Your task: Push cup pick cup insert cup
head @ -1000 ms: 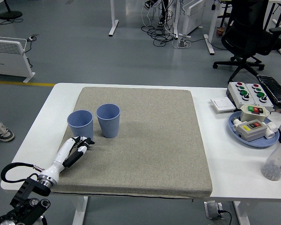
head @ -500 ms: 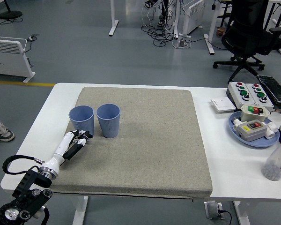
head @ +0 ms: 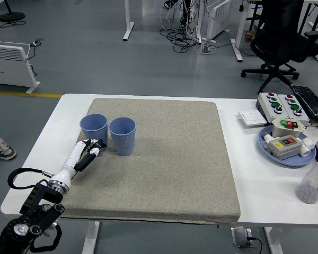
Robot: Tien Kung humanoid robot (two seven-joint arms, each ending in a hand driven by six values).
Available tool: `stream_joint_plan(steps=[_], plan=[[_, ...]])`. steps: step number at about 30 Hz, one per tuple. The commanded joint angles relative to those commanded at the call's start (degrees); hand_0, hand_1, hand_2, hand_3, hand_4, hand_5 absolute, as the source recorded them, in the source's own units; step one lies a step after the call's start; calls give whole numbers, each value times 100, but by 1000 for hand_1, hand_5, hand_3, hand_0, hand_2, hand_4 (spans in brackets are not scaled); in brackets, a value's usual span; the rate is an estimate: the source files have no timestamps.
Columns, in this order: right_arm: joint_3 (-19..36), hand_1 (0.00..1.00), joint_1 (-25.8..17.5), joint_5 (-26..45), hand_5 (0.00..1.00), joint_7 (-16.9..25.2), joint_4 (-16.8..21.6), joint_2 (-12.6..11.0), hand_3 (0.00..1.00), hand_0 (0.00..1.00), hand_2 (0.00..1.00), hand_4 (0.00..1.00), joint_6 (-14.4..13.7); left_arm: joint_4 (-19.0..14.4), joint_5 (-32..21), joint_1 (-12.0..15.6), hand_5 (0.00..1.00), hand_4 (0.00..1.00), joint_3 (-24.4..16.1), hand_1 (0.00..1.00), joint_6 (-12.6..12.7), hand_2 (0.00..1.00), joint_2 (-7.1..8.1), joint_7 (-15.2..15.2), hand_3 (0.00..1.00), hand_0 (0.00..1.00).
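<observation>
Blue cup (head: 94,128), touching left robot hand (head: 89,149)

My one camera, looking down from my head

It is sitting high on my side, facing forward toward twelve o'clock over the white table (head: 42,132), standing well back, catching the near edge at six o'clock and floor beyond; no second view is sharing anything.

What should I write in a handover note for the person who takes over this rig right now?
Left hand: on the mat, at the near side of the left cup; holds nothing.
Right hand: not in view.
Cups: the left cup and right cup stand upright, close side by side on the mat's left part.
Done: no pick, no insert.
Left: pick one cup and insert it into the other.
</observation>
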Motion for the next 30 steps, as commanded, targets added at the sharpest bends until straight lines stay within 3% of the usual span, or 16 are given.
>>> stream_joint_plan(steps=[13,30], plan=[[50,670,8,-91,389,-19,5,16,600,731,710,166,8,557,-489,-352,998,555,465,732,-58,691,-54,-111,581,703],[159,670,40,-289,389,-62,13,39,600,731,709,167,29,926,-947,-614,998,550,811,738,-116,694,-128,-274,586,715]])
